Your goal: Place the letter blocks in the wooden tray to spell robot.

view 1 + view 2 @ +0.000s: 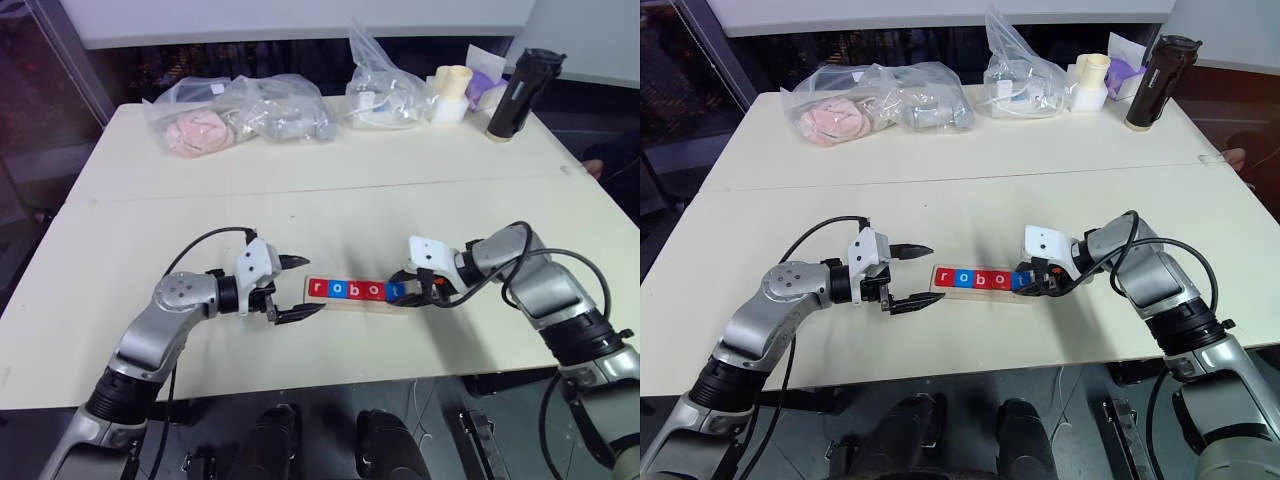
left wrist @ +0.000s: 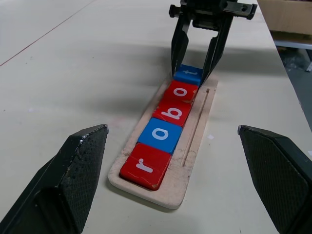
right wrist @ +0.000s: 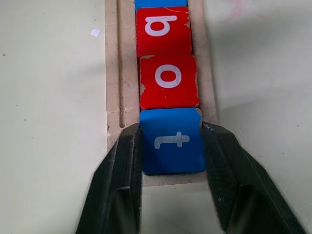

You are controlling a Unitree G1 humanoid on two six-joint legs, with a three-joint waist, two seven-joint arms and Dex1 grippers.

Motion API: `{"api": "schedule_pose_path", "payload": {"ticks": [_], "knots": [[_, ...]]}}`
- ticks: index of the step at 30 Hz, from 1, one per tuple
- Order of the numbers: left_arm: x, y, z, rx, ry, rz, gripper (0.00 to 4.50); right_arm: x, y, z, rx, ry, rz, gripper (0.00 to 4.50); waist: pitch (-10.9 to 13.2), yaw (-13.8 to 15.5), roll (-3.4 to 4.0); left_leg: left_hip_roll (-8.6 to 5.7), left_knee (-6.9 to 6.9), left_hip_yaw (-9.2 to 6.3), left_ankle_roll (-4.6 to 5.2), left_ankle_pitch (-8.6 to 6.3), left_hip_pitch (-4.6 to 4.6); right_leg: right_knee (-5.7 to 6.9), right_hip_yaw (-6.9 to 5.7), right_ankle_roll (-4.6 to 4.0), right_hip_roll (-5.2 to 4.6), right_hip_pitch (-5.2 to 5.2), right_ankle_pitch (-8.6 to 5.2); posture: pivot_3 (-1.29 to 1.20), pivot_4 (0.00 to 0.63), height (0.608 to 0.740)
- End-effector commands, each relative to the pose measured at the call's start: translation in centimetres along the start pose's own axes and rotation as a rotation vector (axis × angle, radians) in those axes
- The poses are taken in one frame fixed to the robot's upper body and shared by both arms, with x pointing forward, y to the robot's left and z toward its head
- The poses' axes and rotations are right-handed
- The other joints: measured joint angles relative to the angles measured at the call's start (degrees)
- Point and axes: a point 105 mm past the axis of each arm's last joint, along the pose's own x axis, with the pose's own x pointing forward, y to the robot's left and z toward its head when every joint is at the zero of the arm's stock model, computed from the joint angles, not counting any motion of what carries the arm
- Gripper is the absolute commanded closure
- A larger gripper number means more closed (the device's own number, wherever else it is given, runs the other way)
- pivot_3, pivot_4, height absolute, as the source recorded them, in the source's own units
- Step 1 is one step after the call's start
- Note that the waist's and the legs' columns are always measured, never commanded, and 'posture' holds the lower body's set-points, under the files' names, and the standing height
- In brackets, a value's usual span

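Things at the back of the table (image 1: 330, 180)

A black bottle (image 1: 517, 92) stands there. Left of it are white cups (image 1: 452, 92) and clear plastic bags (image 1: 240, 118).

Head pair overlooks the table (image 1: 330, 210); wrist cameras face closely.

Five letter blocks (image 2: 165, 129) in the wooden tray (image 2: 192, 161), centre of the head views, each carrying one white lowercase letter: red "r", blue "o", red "b", red "o", blue "t", together reading "robot".
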Motion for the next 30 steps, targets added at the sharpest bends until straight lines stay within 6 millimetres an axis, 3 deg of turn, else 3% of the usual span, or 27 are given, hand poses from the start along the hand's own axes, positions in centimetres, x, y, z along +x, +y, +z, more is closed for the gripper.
{"api": "schedule_pose_path", "payload": {"ticks": [1,2,8,13,18,24,30], "knots": [[-0.1,0.1,1.1,0.036,-0.032,0.006,0.0,-0.6,-0.5,1.6,-0.06,-0.022,-0.017,0.49,0.0,0.0,0.0,0.0,0.0,0.0,0.0,0.0,0.0,0.01,0.0,0.0,0.0,0.0,0.0,0.0,0.15,0.725],[-0.1,0.1,1.1,0.035,-0.033,0.005,0.0,-0.8,-0.7,1.8,-0.061,-0.026,-0.024,0.01,0.0,0.0,0.0,0.0,0.0,0.0,0.0,0.0,0.0,0.01,0.0,0.02,0.0,-0.01,0.01,0.0,0.15,0.725],[-0.1,0.0,1.1,0.035,-0.034,0.003,0.0,-2.3,-1.4,2.5,-0.056,-0.043,-0.065,0.01,0.0,-0.01,0.0,0.0,0.0,0.0,-0.01,0.0,0.0,0.03,0.0,0.1,0.0,-0.02,0.06,0.0,0.15,0.725],[0.0,0.0,1.2,0.034,-0.038,0.001,0.0,-2.1,0.0,1.1,-0.041,-0.027,-0.061,0.01,0.0,0.13,0.0,-0.01,-0.01,-0.01,-0.01,0.0,-0.01,0.02,0.0,0.11,-0.03,-0.01,0.06,0.0,0.15,0.725],[-0.1,0.1,1.2,0.021,-0.04,0.008,0.0,-2.9,-1.3,0.5,0.042,-0.054,-0.212,0.01,0.0,-0.15,0.0,-0.01,0.01,0.02,-0.02,0.01,0.0,0.08,0.04,0.04,-0.03,-0.06,0.04,0.0,0.15,0.725],[-0.9,-0.1,0.8,-0.03,-0.024,0.029,0.0,-5.4,-0.5,0.8,0.133,-0.114,-0.347,0.01,-0.01,0.12,0.0,0.0,-0.02,-0.01,-0.02,0.01,-0.03,0.1,0.03,-0.02,-0.04,-0.08,0.0,0.0,0.15,0.725],[-2.0,-0.3,0.1,-0.07,0.004,0.059,0.0,-6.9,1.5,0.5,0.202,-0.124,-0.435,0.01,-0.01,0.12,0.01,0.0,-0.03,0.0,-0.02,0.01,-0.05,0.08,0.04,-0.07,-0.07,-0.09,-0.04,0.0,0.15,0.725]]}}
